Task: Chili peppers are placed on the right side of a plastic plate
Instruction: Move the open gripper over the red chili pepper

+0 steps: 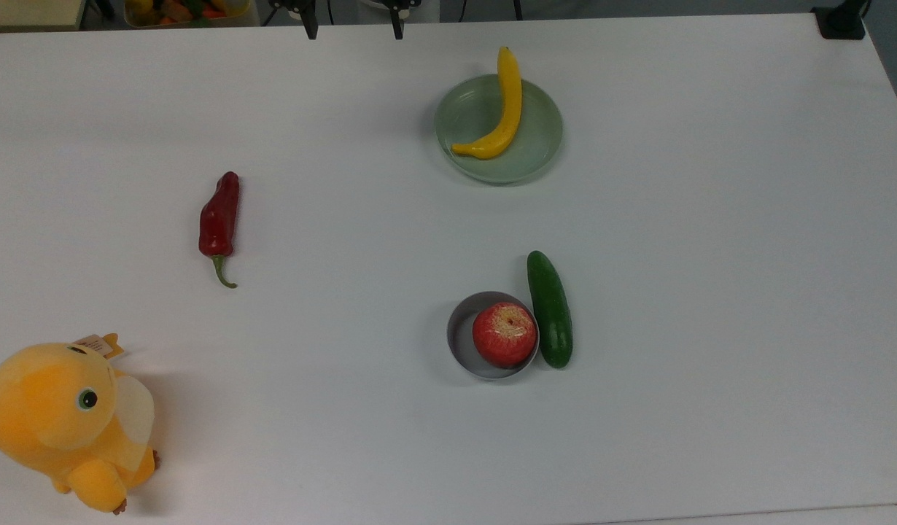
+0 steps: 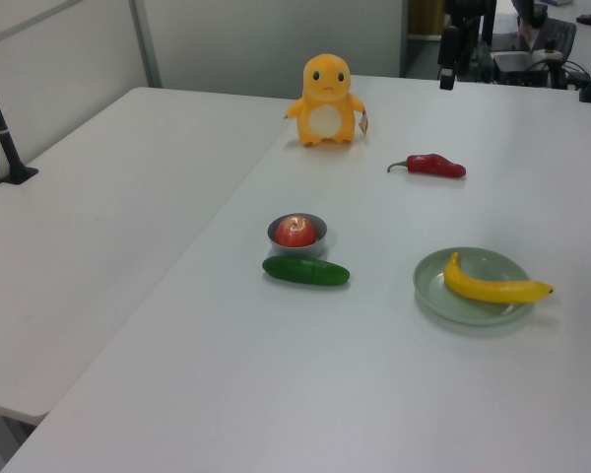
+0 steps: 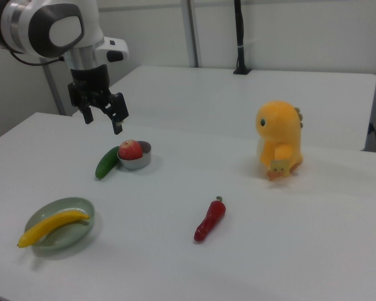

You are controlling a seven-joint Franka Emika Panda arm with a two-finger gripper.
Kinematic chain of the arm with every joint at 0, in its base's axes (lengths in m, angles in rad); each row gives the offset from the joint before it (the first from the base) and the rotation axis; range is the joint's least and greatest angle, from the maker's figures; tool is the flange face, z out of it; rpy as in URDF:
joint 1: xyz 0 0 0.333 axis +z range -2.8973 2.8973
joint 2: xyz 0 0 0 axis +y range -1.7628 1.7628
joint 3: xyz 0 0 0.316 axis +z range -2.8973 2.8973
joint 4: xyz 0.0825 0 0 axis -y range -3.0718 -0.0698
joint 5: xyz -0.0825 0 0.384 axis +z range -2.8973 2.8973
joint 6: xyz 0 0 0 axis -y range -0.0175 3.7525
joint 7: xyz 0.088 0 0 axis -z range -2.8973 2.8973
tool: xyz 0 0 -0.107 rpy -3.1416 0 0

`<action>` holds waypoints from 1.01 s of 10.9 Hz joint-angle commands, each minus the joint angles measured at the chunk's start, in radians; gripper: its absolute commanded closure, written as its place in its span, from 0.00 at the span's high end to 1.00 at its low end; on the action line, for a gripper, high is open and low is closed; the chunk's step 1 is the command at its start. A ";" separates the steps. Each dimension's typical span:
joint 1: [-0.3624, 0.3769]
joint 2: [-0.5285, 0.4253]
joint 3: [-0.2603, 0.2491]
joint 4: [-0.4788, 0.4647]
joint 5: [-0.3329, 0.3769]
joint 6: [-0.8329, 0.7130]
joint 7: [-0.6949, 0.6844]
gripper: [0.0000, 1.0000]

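The hand [image 3: 102, 116] hangs open and empty above the table [image 1: 711, 219]; the chili [image 1: 219, 222] lies well apart from the plastic plate [image 1: 543, 157], which holds a banana [image 1: 502, 109].

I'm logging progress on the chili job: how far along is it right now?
Nothing looks done yet. The chili lies on the bare table, well apart from the plate, which holds a banana. In the right view the gripper hangs open and empty above the table, near the bowl with the apple. Reaching, grasping and placing the chili are all left.
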 commanded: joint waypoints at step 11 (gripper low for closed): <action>-0.004 0.005 -0.013 -0.075 -0.029 0.124 -0.099 1.00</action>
